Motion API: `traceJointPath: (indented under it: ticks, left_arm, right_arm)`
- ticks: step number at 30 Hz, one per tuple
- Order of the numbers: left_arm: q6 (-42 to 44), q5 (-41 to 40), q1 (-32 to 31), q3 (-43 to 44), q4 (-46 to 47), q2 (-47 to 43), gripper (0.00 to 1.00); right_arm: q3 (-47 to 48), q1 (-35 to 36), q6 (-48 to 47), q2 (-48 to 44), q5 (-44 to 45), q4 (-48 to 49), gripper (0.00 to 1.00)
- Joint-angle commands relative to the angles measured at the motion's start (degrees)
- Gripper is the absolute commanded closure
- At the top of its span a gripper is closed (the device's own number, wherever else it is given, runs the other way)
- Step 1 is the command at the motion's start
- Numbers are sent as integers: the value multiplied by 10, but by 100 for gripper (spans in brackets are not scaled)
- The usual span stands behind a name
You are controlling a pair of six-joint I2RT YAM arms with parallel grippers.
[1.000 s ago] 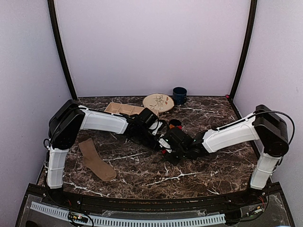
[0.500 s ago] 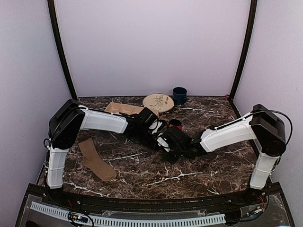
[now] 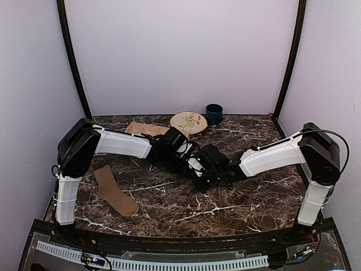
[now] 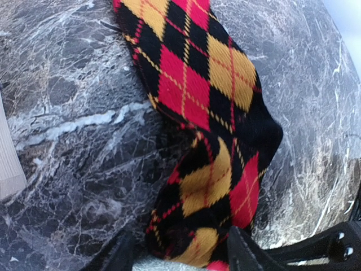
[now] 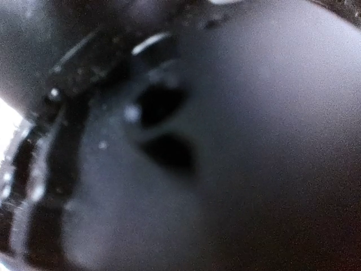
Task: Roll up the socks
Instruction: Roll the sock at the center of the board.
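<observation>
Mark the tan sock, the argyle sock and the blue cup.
tan sock (image 3: 114, 191), top view, middle of its length
argyle sock (image 4: 180, 84), left wrist view, red diamond on the flat part
blue cup (image 3: 214, 117), top view, outer wall

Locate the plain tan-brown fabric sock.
Top view: the tan-brown sock lies flat on the dark marble table, near left, beside the left arm.
</observation>
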Motion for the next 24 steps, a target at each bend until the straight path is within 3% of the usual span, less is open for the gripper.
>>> traceJointPath:
  ticks: [1,24]
  left_arm:
    - [-21,-30,6,-38,-74,4,37]
    - [-52,-59,18,-103,-31,-51,34]
  right_arm:
    - [-6,-28,55,17,-63,-56,90]
    - [-34,-98,153,38,-264,-27,90]
